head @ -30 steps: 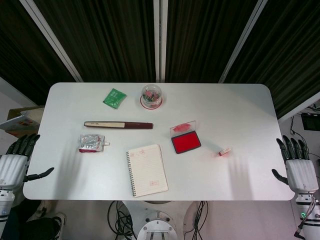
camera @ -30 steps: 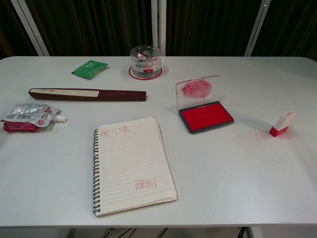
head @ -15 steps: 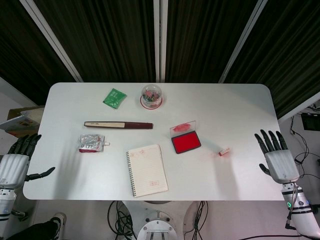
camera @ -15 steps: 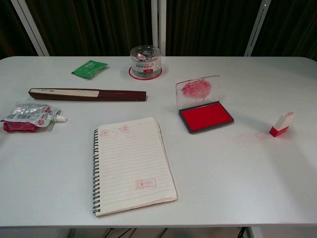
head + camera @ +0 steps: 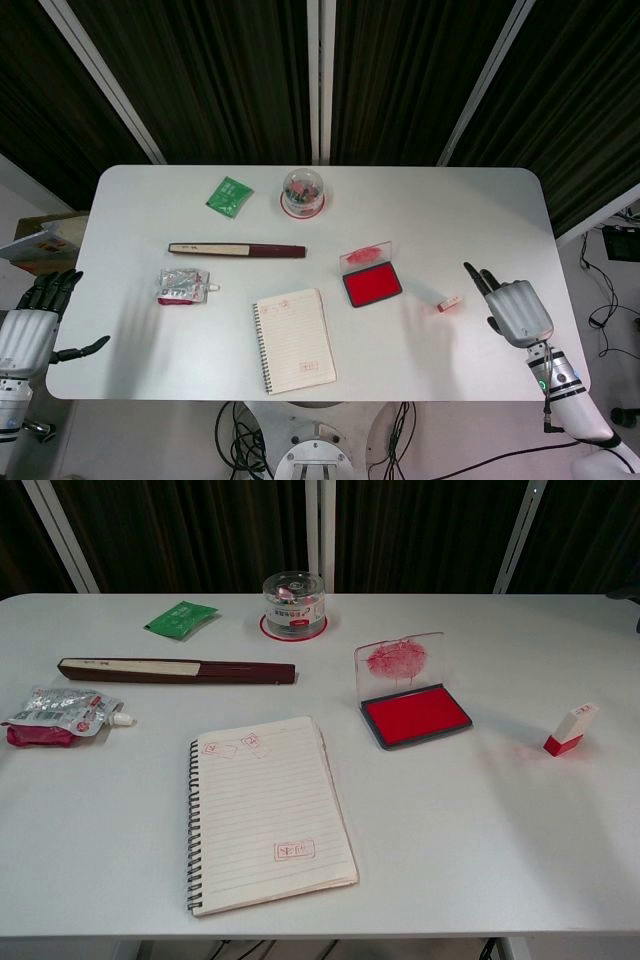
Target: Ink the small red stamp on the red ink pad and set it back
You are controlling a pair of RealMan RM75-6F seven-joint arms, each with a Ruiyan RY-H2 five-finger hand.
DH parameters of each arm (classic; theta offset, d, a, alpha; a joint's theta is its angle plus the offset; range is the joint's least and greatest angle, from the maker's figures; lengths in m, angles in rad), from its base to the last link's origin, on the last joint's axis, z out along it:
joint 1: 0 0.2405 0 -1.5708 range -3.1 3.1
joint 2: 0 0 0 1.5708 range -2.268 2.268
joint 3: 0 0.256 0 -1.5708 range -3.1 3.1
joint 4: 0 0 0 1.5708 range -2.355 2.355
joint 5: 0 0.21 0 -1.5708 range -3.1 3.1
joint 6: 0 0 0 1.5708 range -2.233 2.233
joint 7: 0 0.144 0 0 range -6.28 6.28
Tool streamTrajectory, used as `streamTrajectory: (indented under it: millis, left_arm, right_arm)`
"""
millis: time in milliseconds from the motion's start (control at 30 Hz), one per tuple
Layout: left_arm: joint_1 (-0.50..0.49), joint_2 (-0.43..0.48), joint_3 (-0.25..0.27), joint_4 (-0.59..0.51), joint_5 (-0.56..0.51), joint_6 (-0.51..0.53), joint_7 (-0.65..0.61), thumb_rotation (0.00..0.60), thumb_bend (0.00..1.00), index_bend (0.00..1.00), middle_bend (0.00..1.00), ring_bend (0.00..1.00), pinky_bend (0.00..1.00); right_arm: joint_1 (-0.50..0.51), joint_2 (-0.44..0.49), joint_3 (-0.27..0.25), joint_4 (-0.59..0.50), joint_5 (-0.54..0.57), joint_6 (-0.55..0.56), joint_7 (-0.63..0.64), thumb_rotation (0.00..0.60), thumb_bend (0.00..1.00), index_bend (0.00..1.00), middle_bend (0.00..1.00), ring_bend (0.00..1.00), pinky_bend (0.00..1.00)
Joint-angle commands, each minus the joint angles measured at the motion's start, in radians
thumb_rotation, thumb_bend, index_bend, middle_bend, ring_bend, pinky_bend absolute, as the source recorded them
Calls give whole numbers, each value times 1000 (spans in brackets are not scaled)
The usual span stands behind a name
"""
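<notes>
The small red-and-white stamp [image 5: 450, 302] [image 5: 570, 730] lies on the table right of the red ink pad [image 5: 371, 284] [image 5: 416, 715], whose clear lid [image 5: 400, 662] stands open and smeared with red. My right hand [image 5: 510, 308] hovers over the table's right edge, just right of the stamp and apart from it, fingers stretched out and holding nothing. Off the front left corner, my left hand [image 5: 30, 325] is spread and empty. Only my right fingertips show in the chest view, at its right edge.
A spiral notebook [image 5: 293, 340] with red stamp marks lies front centre. A dark folded fan [image 5: 237, 249], a silver pouch [image 5: 185, 286], a green packet [image 5: 229, 195] and a round clear container [image 5: 303, 192] sit further left and back.
My right hand has moved left and forward from beyond the table's right edge toward the stamp. The left hand has barely moved, and the objects have not moved.
</notes>
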Motion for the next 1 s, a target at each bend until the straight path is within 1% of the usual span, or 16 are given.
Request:
streamTrajectory:
  millis: [33, 167, 300, 467, 633, 867, 1000]
  left_arm:
    - [-2, -4, 1, 6, -2, -5, -4, 251, 87, 11, 76, 79, 192]
    - [-5, -12, 0, 21, -7, -16, -12, 250, 87, 12, 76, 79, 192]
    - [-8, -20, 0, 35, -12, -25, -21, 252, 88, 11, 77, 79, 192]
    - [-12, -26, -2, 46, -13, -29, -28, 252, 88, 12, 77, 79, 192]
    - [-12, -27, -1, 50, -14, -28, -32, 253, 87, 12, 77, 79, 192]
    - [-9, -26, -1, 55, -18, -26, -35, 254, 87, 11, 76, 79, 192]
    - [-11, -29, 0, 56, -17, -30, -37, 253, 87, 11, 77, 79, 192]
  right_arm:
    - [32, -30, -2, 24, 30, -45, -41, 600, 78, 215, 314, 938, 1000]
    - [49, -65, -5, 68, 41, -63, -46, 600, 78, 217, 311, 939, 1000]
    - [61, -99, -12, 114, 34, -67, -24, 600, 84, 231, 313, 938, 1000]
    - [81, -159, -16, 197, 19, -66, 6, 600, 91, 257, 312, 939, 1000]
    - [100, -208, -29, 269, 8, -81, 57, 600, 100, 318, 311, 938, 1000]
    - [114, -270, -37, 357, -21, -55, 136, 600, 118, 357, 312, 938, 1000]
    - [122, -295, -43, 389, -28, -52, 171, 600, 125, 387, 315, 938, 1000]
